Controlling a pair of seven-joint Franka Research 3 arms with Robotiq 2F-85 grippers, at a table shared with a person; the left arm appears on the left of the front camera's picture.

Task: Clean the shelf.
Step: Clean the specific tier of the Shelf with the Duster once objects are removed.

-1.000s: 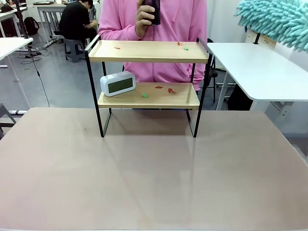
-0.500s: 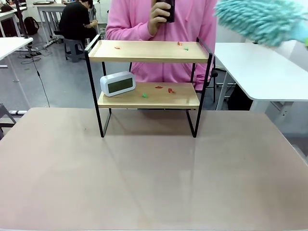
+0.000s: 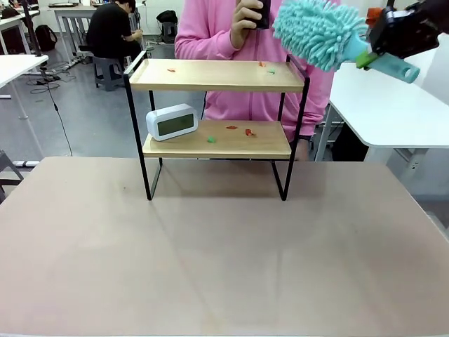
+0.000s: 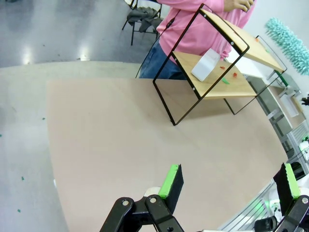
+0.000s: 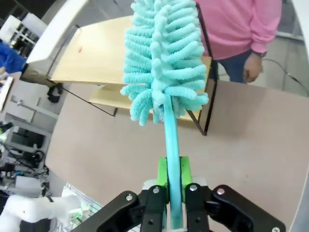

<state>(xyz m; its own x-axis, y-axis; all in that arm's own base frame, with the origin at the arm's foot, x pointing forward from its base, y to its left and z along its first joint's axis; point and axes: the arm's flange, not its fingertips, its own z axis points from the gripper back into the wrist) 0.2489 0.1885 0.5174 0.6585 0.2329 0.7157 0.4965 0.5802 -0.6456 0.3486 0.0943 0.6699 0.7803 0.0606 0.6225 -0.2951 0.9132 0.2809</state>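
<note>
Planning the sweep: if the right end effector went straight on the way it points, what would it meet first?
Probably the top board of the shelf: the duster in the right end effector would touch it first, though depth is unclear.

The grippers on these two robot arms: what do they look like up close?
Both look alike. The left gripper is black, with two jointed fingers, each tipped with a bright green pad. Small silvery pins mark the joints. The right gripper has the same black linkages, silvery pins and green pads.
</note>
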